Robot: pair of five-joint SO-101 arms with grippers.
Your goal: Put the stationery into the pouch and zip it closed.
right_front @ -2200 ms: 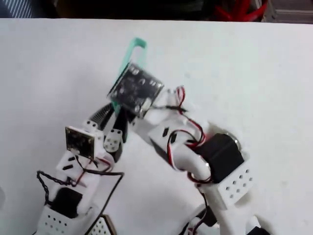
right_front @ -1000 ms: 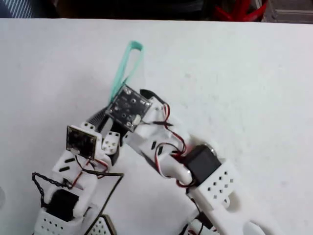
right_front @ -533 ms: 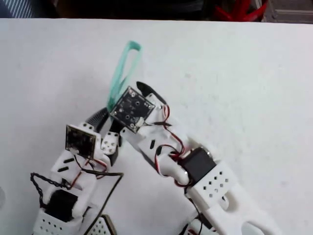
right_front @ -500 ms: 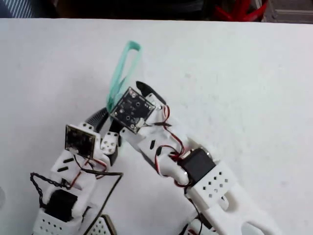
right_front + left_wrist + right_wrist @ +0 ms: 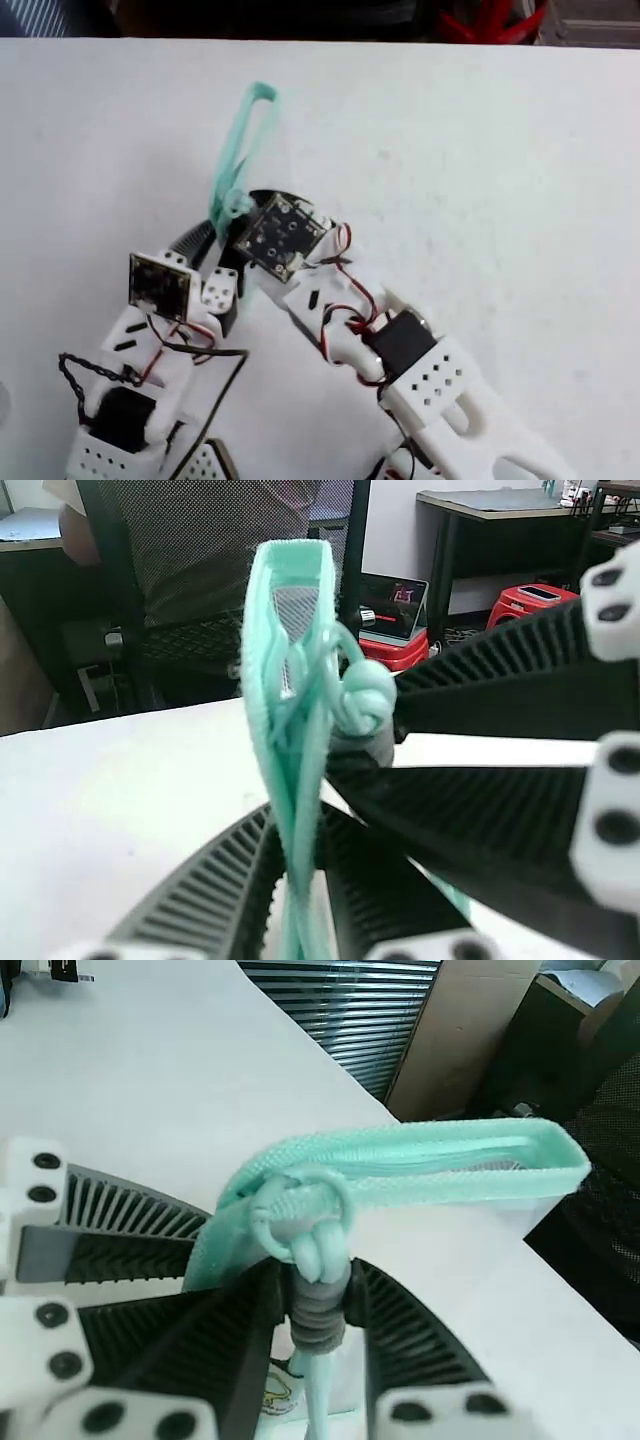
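Standing on edge left of the worktop's (image 5: pixel 480 150) middle, the pouch (image 5: pixel 243 140) points its far end toward the back edge. The right claw (image 5: pixel 315 1275) is clenched on the knotted zip-pull cord (image 5: pixel 300 1222) at the pouch's near end. Just beside it, the left claw (image 5: pixel 298 825) grips the pouch's near end.

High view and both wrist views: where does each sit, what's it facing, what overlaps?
High view: fixed above the table, looking down; both arms show, meeting at the mint pouch.
Left wrist view: rides the left arm, looks past the left end effector, shut on the pouch's edge, toward a chair.
Right wrist view: rides the right arm, looks past the right end effector, shut on the pull cord, across the table.
Shared: all three show the pouch; each wrist view catches the other arm's end effector.
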